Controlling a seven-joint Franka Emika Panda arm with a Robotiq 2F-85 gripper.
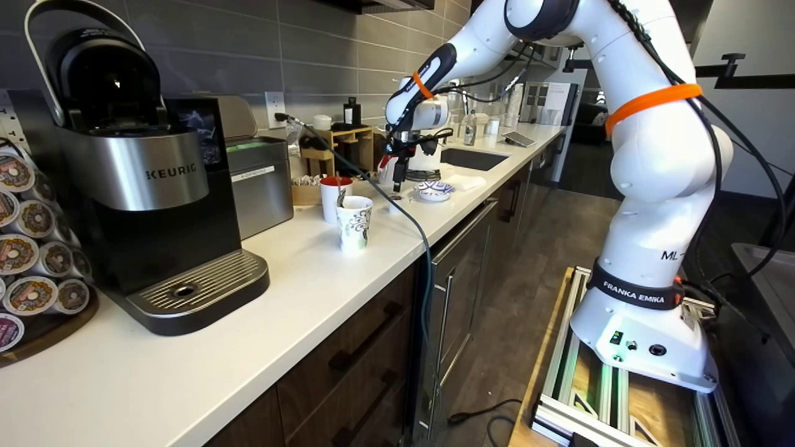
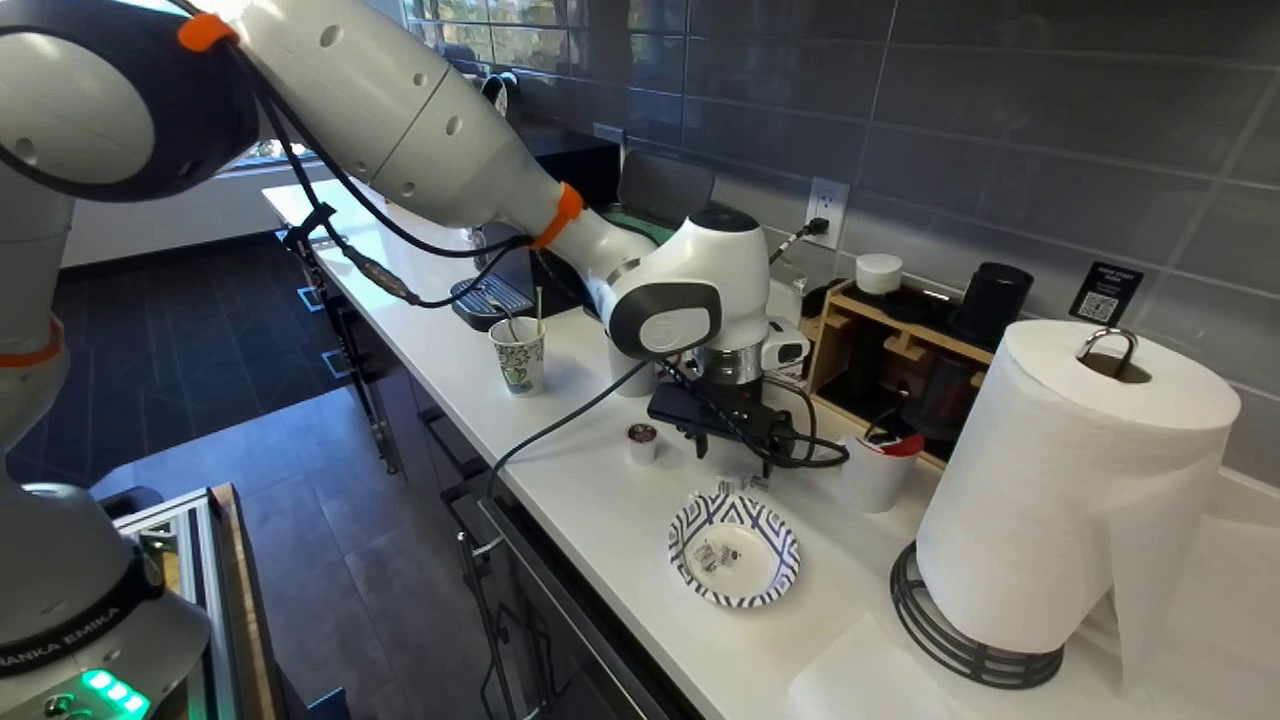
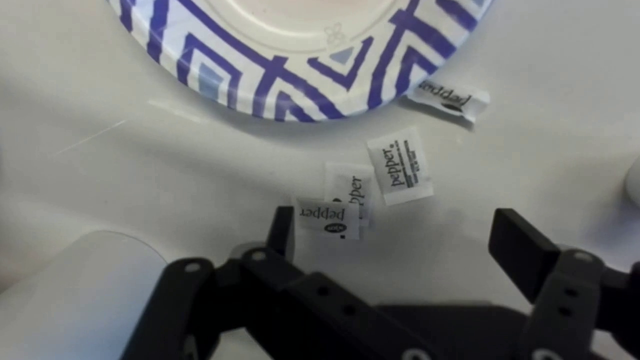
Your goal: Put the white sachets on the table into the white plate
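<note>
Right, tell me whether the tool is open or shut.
The tool is open: in the wrist view its fingers stand wide apart, pepper sachets lying ungripped on the counter.

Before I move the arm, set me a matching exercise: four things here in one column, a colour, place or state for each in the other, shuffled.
1. Robotiq gripper
2. pepper sachets
3. white plate
4. paper towel roll

a. on a black wire stand
b. white with dark lettering
c. open, over the counter
d. patterned in blue around the edge

Pairs: 1-c; 2-b; 3-d; 4-a
</note>
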